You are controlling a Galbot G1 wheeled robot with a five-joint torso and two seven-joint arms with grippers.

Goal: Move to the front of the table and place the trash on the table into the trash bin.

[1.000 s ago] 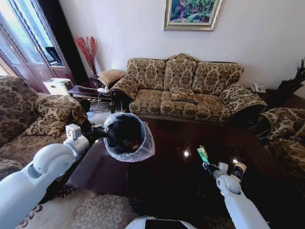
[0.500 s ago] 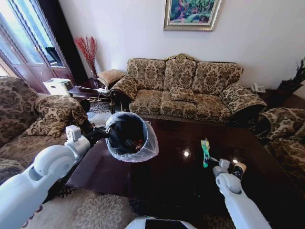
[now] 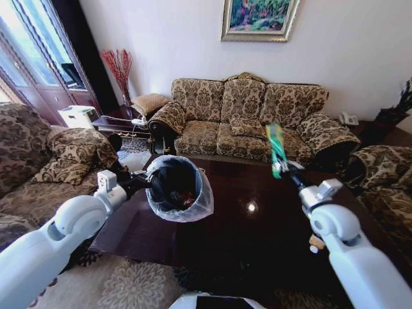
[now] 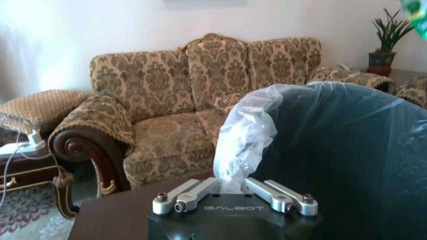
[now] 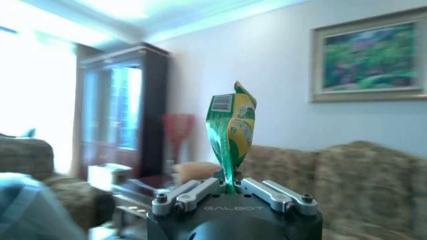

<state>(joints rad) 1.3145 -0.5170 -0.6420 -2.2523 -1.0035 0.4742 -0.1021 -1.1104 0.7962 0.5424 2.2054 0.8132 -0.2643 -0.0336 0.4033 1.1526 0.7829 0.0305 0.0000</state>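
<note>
My left gripper (image 3: pixel 147 182) is shut on the rim of the trash bin (image 3: pixel 179 187), a round black bin with a white bag liner, and holds it tilted over the left end of the dark glossy table (image 3: pixel 238 238). Something red (image 3: pixel 187 199) lies inside the bin. In the left wrist view, the left gripper (image 4: pixel 233 194) pinches the liner of the trash bin (image 4: pixel 347 160). My right gripper (image 3: pixel 287 168) is raised over the table's right half and is shut on a green snack wrapper (image 3: pixel 277 148), which stands upright. The right wrist view shows the same grip (image 5: pixel 230 190) on the wrapper (image 5: pixel 230 132). A tan bottle (image 3: pixel 315 244) stands on the table beside my right arm.
A patterned sofa (image 3: pixel 248 119) runs behind the table. Another sofa (image 3: pixel 38 167) sits on the left and an armchair (image 3: pixel 386 174) on the right. A small side table (image 3: pixel 119 122) with a red vase stands back left. A patterned rug (image 3: pixel 122 283) lies in front.
My right arm has lifted the green wrapper well up from near the table top. The left arm has carried the bin slightly to the right.
</note>
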